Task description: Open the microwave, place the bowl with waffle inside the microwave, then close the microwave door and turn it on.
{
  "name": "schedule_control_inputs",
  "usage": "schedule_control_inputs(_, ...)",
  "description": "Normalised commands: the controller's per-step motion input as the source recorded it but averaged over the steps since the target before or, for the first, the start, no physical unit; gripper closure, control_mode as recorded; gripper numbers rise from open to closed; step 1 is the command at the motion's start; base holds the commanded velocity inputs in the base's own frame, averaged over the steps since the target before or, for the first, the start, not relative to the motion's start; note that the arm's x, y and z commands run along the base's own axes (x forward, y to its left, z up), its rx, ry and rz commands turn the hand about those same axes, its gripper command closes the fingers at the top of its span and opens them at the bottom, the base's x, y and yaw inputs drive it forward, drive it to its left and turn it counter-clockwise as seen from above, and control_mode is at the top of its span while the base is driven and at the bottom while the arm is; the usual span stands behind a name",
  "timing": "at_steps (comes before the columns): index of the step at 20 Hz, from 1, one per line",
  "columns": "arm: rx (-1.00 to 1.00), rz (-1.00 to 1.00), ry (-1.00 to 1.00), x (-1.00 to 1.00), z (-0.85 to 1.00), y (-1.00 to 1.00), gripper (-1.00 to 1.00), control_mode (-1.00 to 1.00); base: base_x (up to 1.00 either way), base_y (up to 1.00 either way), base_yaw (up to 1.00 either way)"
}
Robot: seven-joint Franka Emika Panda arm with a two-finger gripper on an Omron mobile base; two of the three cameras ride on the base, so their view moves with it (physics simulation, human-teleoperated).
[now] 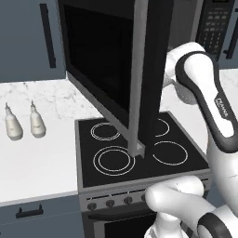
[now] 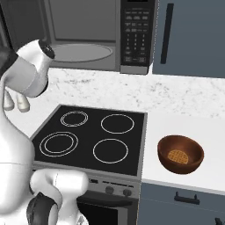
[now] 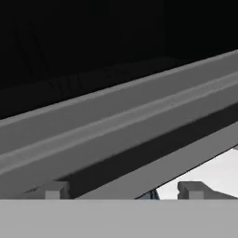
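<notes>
Robot arm reaching behind an open microwave door above a stove.

Going left to right, we are seeing two pale bottles [image 1: 22, 122] standing on the marble counter [image 1: 37, 158], then the black stove [image 2: 92, 136] with its four rings. Above it the microwave door [image 1: 109, 69] is swinging out wide, with its grey edge toward us, and the microwave [image 2: 94, 33] is showing its grey turntable. In the hand view, our gripper [image 3: 124, 189] is holding its fingers wide apart, gripping nothing, close to the door's grey edge. Furthest right, the bowl [image 2: 180, 154] is sitting on the counter beside the stove, waffle [image 2: 177, 156] inside.
</notes>
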Motion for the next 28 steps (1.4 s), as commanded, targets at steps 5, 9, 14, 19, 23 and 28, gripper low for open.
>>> schedule_control_inputs(5,-0.12,0.05,-0.06,-0.31,0.01,0.71,-1.00,-1.00,0.00,0.00,0.00)
schedule_control_inputs(9,-0.01,-0.06,0.26,0.21,0.00,-0.22,-1.00,-1.00,0.00,0.00,0.00)
schedule_control_inputs(14,0.00,-0.19,0.38,0.12,-0.01,-0.97,-1.00,-1.00,0.00,0.00,0.00)
schedule_control_inputs(19,-0.04,-0.61,0.24,0.03,-0.55,-1.00,-1.00,-1.00,0.00,0.00,0.00)
schedule_control_inputs(23,-0.22,-0.64,0.26,0.08,-0.53,-1.00,-1.00,-1.00,0.00,0.00,0.00)
schedule_control_inputs(28,-0.43,-0.36,0.15,0.30,-0.48,-0.95,-1.00,-1.00,0.00,0.00,0.00)
